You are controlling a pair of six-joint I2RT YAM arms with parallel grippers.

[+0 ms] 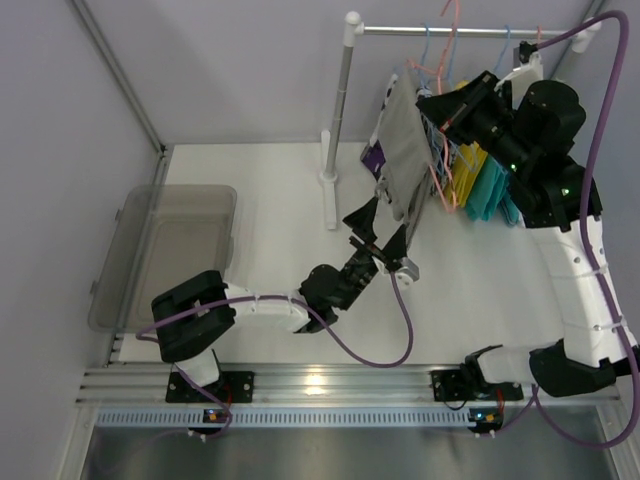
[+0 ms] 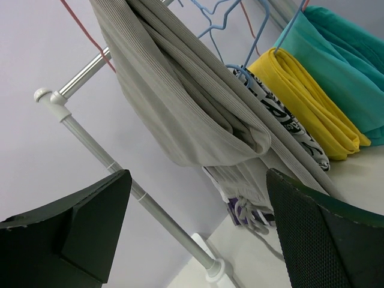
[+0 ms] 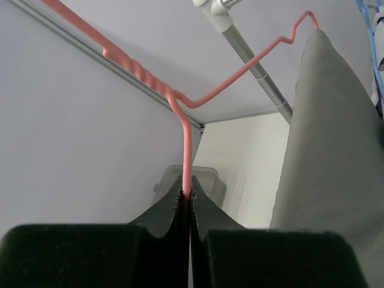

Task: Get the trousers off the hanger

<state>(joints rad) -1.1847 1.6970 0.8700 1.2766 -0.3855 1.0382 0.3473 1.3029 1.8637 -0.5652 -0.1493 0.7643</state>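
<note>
Trousers (image 2: 180,102), grey ribbed cloth, on thin kinked pink wire hanger (image 3: 186,156)

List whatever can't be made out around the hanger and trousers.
- Top view: where the right gripper pinches the pink hanger, covered by its own wrist.
- Right wrist view: the hanger's hook, cut off by the top edge.
- Left wrist view: the grey trousers at their lower end, partly behind a finger of the open left gripper.
- Left wrist view: the printed garment, mostly buried under the trousers.
</note>
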